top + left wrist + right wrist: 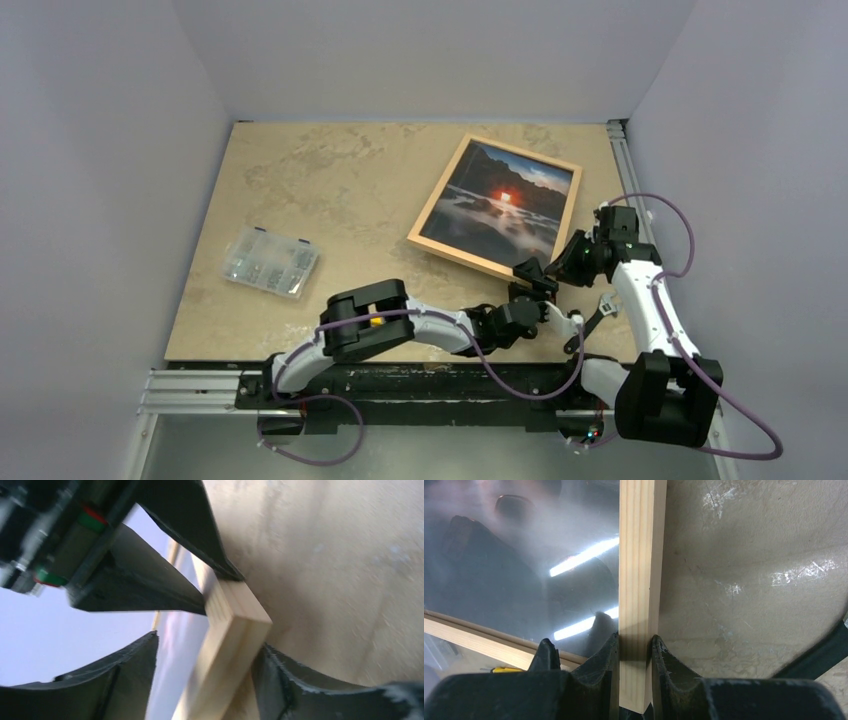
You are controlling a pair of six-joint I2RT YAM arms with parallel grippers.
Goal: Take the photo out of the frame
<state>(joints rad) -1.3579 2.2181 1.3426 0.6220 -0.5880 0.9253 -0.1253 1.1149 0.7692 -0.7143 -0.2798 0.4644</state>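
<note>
Low over the worktop, the left arm stretches rightward with its elbow folded near its base, and the left gripper straddles the near corner of the frame, its fingers spread with a clear gap on one side of the wooden rail. Meanwhile the right arm rises from its base, bends at the elbow and reaches leftward, and the right gripper is pinched on the adjoining rail just beside the left one. The photo sits inside the frame, which lies tilted at the far right.
</note>
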